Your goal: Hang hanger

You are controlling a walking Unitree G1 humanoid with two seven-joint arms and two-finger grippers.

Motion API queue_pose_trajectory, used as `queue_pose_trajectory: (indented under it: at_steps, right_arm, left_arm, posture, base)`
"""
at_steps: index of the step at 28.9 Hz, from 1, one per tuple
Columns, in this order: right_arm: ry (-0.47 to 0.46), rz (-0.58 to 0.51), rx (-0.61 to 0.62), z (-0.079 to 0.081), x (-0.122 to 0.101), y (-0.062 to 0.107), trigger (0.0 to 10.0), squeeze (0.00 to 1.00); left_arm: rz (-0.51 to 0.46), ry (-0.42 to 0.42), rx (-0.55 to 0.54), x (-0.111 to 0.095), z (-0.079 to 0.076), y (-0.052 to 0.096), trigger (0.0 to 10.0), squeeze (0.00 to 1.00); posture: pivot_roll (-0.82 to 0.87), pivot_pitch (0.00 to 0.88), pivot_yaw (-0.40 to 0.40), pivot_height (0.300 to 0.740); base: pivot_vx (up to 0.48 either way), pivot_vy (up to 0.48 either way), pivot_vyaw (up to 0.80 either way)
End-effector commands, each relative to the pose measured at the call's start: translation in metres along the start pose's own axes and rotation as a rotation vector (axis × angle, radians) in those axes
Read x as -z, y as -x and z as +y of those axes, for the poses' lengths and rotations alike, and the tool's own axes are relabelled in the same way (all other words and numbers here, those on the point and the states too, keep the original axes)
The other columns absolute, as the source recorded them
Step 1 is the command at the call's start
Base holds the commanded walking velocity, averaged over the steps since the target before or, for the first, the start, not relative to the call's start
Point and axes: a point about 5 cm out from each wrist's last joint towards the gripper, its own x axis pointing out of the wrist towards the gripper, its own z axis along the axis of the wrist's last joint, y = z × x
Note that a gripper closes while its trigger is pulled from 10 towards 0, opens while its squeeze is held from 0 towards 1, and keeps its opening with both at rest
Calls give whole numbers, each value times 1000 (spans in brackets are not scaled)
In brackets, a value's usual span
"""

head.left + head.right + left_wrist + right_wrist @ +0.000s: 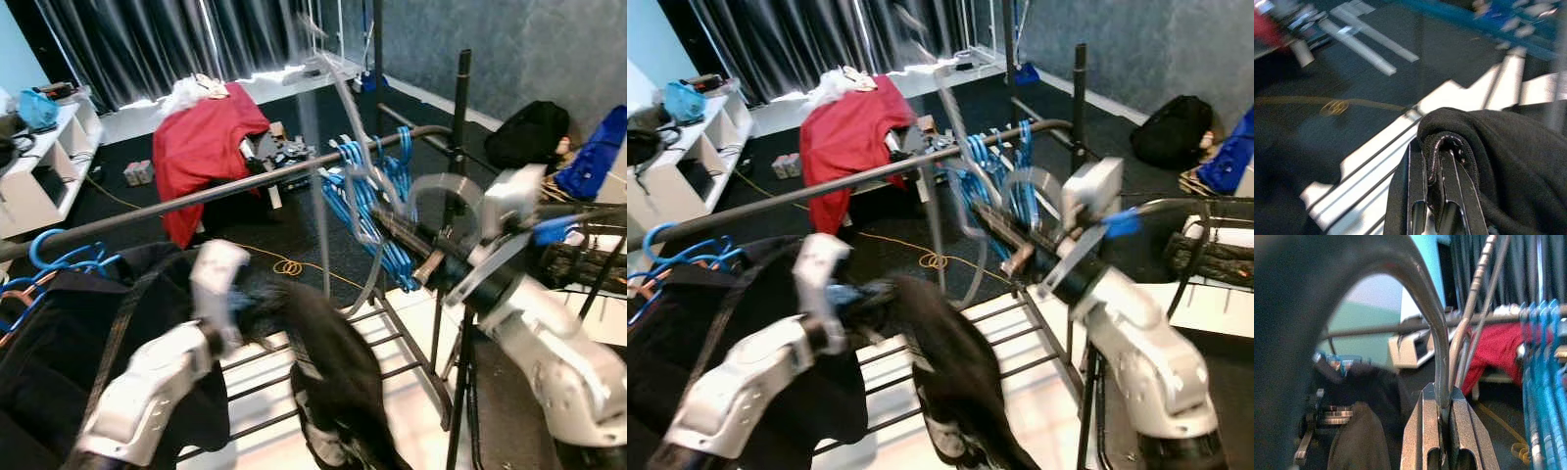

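Two arms up at a clothes rack. Right end effector (1442, 418) clamped on the wire of a grey hanger (338, 93), which rises above the dark horizontal rail (225, 191) of the rack; hanger blurred, its lower part drops past the rail, whether it touches the rail cannot tell. Just beside it a bunch of blue hangers (377, 201) hangs on the rail near the black upright post (458, 108). Left end effector (1437, 200) pinched shut on a fold of black garment (333, 377), held low in front of the rail over the rack's bottom bars (392, 343). More blue hangers (54, 264) sit on the rail at far left above dark clothes. Red cloth (206, 147) draped over something behind the rack, white shelf unit (44, 166) at left, black bag (529, 132) on the dark floor at right.
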Motion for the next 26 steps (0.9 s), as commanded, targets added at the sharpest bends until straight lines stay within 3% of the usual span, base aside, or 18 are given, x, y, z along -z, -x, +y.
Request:
queue_pose_trajectory:
  at_steps: [1,2,3,6,11,15,17,22,26]
  right_arm:
    - [27,71,3,1,9,1,10000,0]
    - [46,136,0,3,21,2,10000,0]
    - [46,136,0,3,21,2,10000,0]
    - [115,370,-20,12,69,11,10000,0]
    - [149,495,7,4,96,22,10000,0]
    - [175,522,27,0,101,24,10000,0]
    - [225,546,95,-15,108,25,10000,0]
    - [250,549,200,-25,124,26,10000,0]
    - [220,519,239,-28,124,27,10000,0]
  left_arm:
    - [-36,-17,-203,-5,31,11,10000,0]
    - [-16,14,-275,4,36,19,10000,0]
    - [-16,14,-275,4,36,19,10000,0]
    - [91,61,-511,38,46,44,10000,0]
    - [139,92,-660,54,50,55,10000,0]
    - [131,109,-678,55,47,55,10000,0]
    - [98,97,-676,53,39,49,10000,0]
    - [80,31,-640,49,31,47,10000,0]
    - [84,14,-634,49,29,48,10000,0]
  posture:
    - [-146,0,136,740]
    - [-132,0,119,740]
    - [-132,0,119,740]
    - [-125,0,97,740]
    - [-72,0,0,740]
    - [-48,0,-28,740]
    - [-8,0,-65,740]
    - [2,0,-57,740]
    - [-7,0,-25,740]
  base:
    - [0,0,0]
    - [0,0,0]
    - [0,0,0]
    - [0,0,0]
    - [0,0,0]
    - [0,0,0]
    - [0,0,0]
    - [0,0,0]
    - [-83,0,0]
